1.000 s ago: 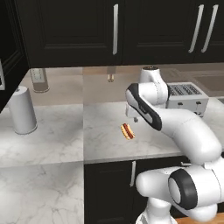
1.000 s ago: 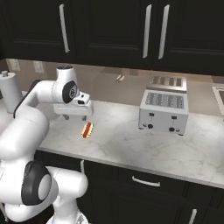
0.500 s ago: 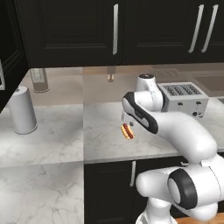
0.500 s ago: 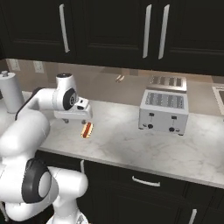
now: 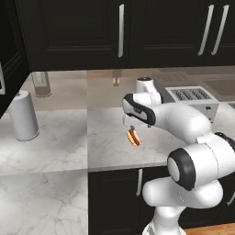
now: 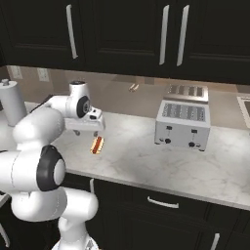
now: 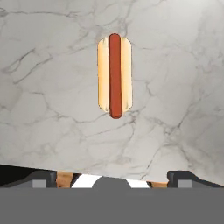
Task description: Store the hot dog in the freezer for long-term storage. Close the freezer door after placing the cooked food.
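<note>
The hot dog (image 5: 133,137) (image 6: 97,144) (image 7: 114,75), a tan bun with a red sausage, lies flat on the marble counter (image 5: 105,147) near its front edge. My gripper (image 5: 130,125) (image 6: 85,132) (image 7: 113,178) hangs just above it, pointing down, open, with nothing between its fingers. In the hand view the bun lies lengthwise ahead of the two spread fingertips (image 7: 43,178), apart from them. The freezer and the freezer door are out of view.
A silver toaster (image 5: 190,98) (image 6: 183,117) stands on the counter to the right. At the left is a paper towel roll (image 5: 23,114) (image 6: 10,100). A tiny orange-brown reflection of the hot dog shows in the back wall. Black cabinets (image 5: 119,32) hang above.
The hand has come down a little toward the hot dog and stayed open. The hot dog has not moved.
</note>
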